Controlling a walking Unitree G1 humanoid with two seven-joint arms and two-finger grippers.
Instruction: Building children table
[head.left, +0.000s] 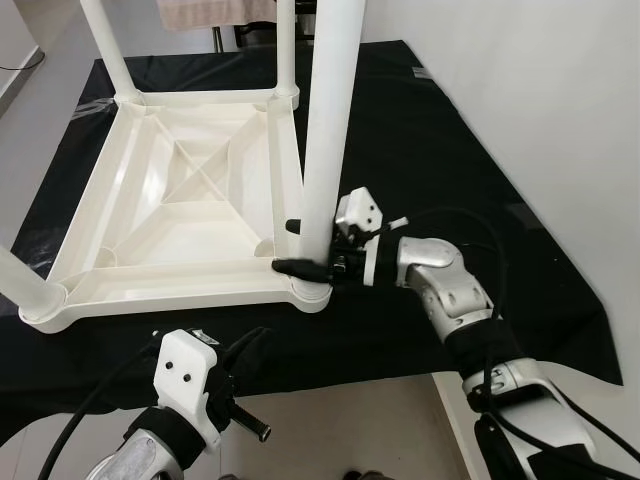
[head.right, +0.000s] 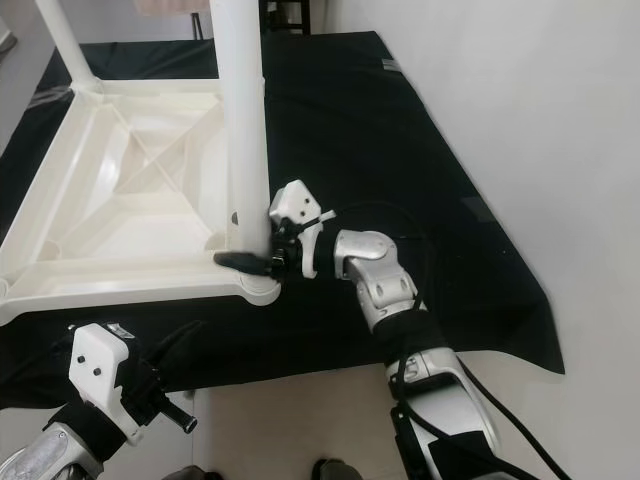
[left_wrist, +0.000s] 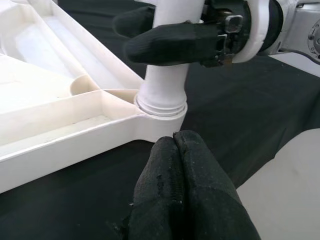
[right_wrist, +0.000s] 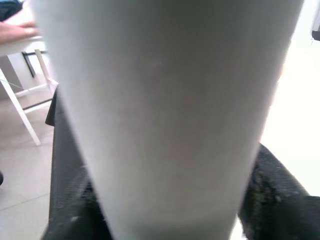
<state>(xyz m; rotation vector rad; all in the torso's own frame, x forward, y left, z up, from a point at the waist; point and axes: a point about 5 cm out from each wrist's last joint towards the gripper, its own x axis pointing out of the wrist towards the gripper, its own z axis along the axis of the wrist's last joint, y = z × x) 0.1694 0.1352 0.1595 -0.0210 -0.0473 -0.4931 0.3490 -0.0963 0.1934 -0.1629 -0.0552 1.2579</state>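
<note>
Left eye view showed the left gripper (head.left: 240, 362) nearest, hovering over the black cloth's (head.left: 420, 150) front edge with its fingers (left_wrist: 185, 195) pressed together, empty. Just beyond, the right gripper (head.left: 300, 262) clasped the base of the near table leg (head.left: 330, 120), one finger (left_wrist: 170, 42) on each side, where the leg stood upright in its corner socket (left_wrist: 161, 107). The white upturned tabletop (head.left: 190, 190) lay on the cloth, other legs (head.left: 105, 45) rising farther back.
</note>
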